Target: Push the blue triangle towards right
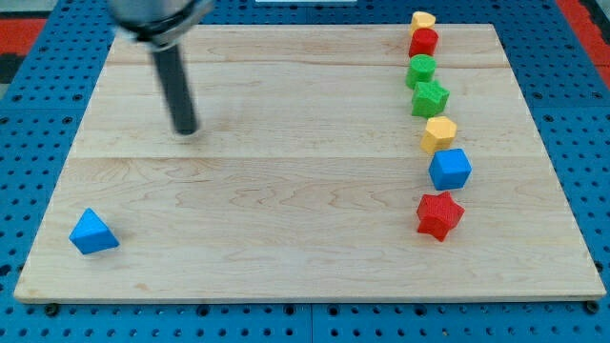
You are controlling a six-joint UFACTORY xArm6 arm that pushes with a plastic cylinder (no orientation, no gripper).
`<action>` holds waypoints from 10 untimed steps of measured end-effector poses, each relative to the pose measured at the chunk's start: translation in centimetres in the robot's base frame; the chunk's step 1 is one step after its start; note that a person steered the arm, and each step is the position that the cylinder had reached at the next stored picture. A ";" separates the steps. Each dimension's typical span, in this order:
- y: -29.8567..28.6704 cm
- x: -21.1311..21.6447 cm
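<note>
The blue triangle [93, 232] lies near the board's bottom left corner. My tip [186, 131] touches the board in the upper left part, well above and to the right of the blue triangle, apart from every block. The dark rod rises from it toward the view's top left.
A column of blocks runs down the right side: yellow block [423, 20], red block [423, 42], green block [420, 70], green star [430, 97], yellow block [439, 134], blue block [450, 170], red star [439, 214]. The wooden board [286, 191] lies on a blue pegboard.
</note>
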State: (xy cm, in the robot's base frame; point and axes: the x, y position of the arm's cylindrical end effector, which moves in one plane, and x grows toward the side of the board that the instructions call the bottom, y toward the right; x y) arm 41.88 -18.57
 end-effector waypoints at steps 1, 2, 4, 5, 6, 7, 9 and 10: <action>-7.0 4.8; -11.8 10.0; -5.9 15.0; -5.4 14.9; -5.3 14.8; -3.6 13.7; 0.3 12.8; 0.9 11.1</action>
State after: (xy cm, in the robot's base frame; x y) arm 52.95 -17.64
